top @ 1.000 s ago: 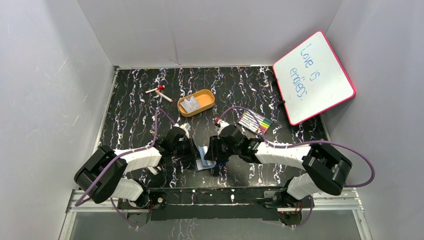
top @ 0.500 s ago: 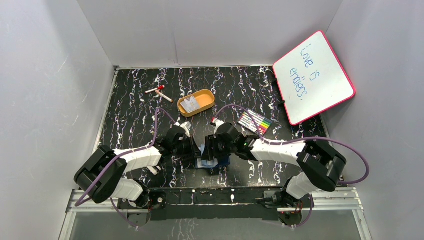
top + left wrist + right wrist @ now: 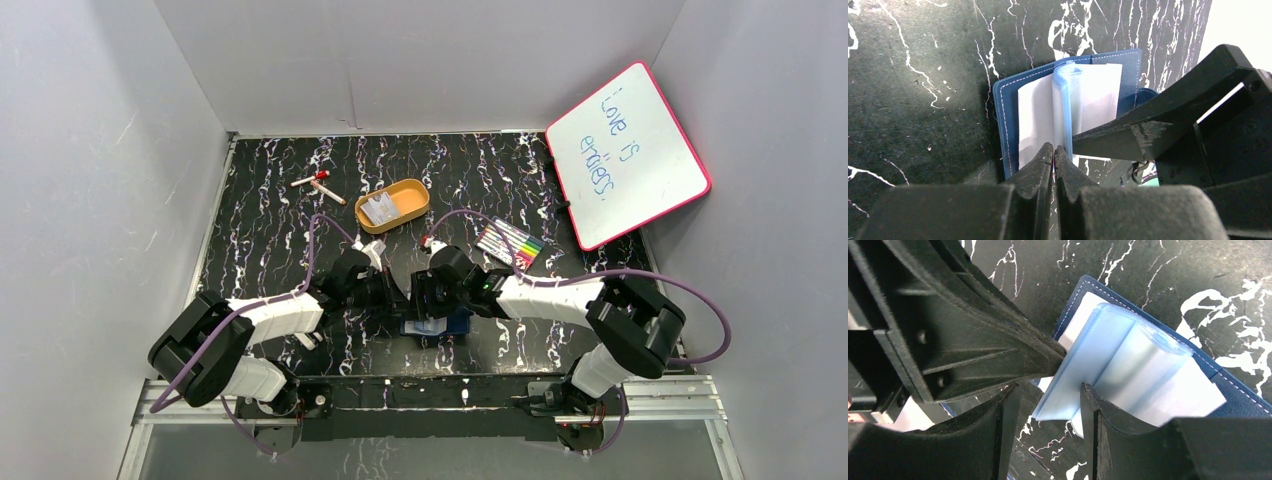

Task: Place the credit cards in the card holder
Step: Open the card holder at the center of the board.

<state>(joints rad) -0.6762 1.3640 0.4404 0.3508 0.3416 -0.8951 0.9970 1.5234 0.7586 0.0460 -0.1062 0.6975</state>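
The card holder, a dark navy wallet with pale blue inner sleeves, lies open on the table between both grippers. White credit cards sit in its sleeves, also shown in the right wrist view. More pale credit cards lie in the orange tray. My left gripper is shut, its tips against the near edge of the blue sleeve. My right gripper is open, with the corner of the blue sleeve between its fingers, close to the left gripper's tip.
An orange oval tray stands behind the arms. A striped pack of markers lies to the right. Two red-capped pens lie at the back left. A pink-framed whiteboard leans at the back right.
My right gripper has barely moved, still over the card holder. The holder now lies opened wider, its navy cover showing to the right. The left arm has barely moved.
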